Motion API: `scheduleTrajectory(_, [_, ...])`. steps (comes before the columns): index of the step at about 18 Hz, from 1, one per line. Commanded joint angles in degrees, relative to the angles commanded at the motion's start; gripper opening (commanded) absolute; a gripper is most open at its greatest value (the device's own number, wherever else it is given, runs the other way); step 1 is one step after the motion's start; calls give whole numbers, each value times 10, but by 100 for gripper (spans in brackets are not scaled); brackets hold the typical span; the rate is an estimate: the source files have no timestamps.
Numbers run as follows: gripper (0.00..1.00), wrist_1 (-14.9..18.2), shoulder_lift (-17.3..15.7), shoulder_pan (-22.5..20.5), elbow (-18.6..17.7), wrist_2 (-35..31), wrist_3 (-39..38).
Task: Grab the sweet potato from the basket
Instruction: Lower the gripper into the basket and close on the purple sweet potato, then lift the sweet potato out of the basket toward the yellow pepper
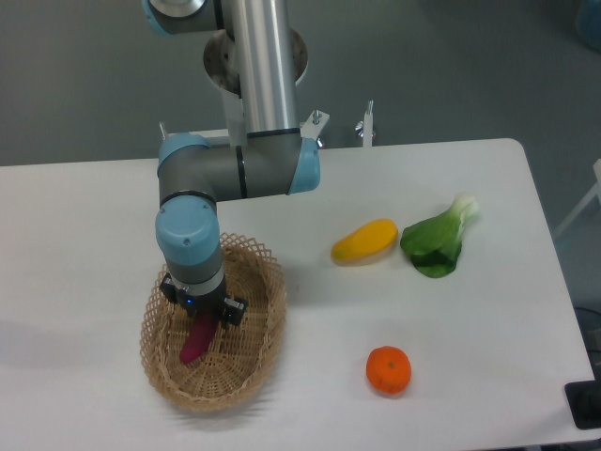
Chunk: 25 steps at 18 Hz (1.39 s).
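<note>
Fingers [202, 319] sit over the sweet potato [195, 343] in the basket [254, 352] near the counter's front-left corner; grip unclear. Firm, smooth, light: clamp mid-body.

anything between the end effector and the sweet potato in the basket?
Nothing visible. The end effector is already down inside the basket, right at the upper end of the sweet potato. Its fingertips are hidden, so contact can't be confirmed. The sweet potato is the only item seen in the basket.
</note>
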<state>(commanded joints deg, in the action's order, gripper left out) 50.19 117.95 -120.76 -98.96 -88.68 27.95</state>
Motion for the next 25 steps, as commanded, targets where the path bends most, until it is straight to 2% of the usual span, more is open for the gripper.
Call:
scheduleTrajectory(7, [20,-1,-15,-1,10,-7,5])
scheduleTrajectory(12, [20,8,-50,-14,54,-31,17])
scheduleTrajectory(17, [18,17,-94,-76,69,-31,93])
scheduleTrajectory(20, [18,46,-121,-127,69,-29,146])
scheduleTrajectory(25, [18,101,-147,-209,72,-27,267])
